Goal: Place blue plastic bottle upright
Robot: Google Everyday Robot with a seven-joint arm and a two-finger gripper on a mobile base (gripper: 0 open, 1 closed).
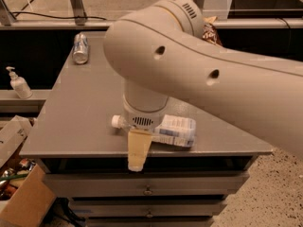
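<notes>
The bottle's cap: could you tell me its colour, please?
The cap is white, camera view; the gripper hangs over the blue plastic bottle.

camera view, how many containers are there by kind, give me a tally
water bottles: 1, clear plastic water bottle with a blue-and-white label, lying on the grey cabinet top near its front edge, claw over its neck end
cans: 1, silver metal can, back left corner of the top
pump bottles: 1, small white pump-dispenser bottle, upright on the ledge to the left
total: 3
</notes>
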